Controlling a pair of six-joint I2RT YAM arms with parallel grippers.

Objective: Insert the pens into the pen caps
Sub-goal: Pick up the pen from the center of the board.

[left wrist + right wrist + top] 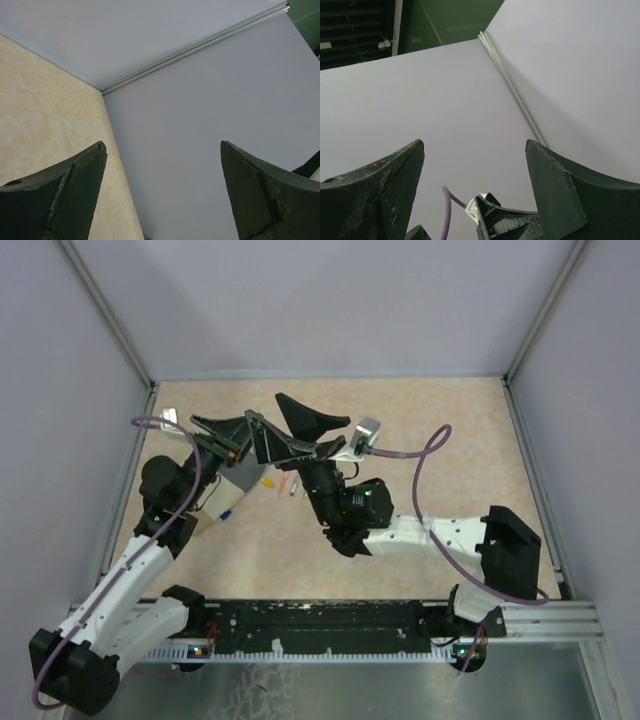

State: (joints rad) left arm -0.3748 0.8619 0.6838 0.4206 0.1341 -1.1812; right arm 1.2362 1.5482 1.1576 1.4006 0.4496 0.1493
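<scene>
We find the left hand (162,145) and right hand (475,142) close together, empty, above loose pens (291,485) and pen caps (267,481) mid-counter (430,420); next, we judge, one lowers to grasp a pen.

Left arm (140,560): rises from the near-left base, bends at the elbow, leans forward and inward. Left gripper (235,430): sits high, tilted upward, jaws spread wide, nothing between the left fingers (70,195).

Right arm (430,535): leaves the near-right base, folds back leftward in a low forearm, turns up at the wrist. Right gripper (300,435): points up and to the left, jaws spread wide, nothing between the right fingers (385,195).

From above: both grippers close together at mid-field, dark fingers overlapping in outline; contact between them cannot be told.
</scene>
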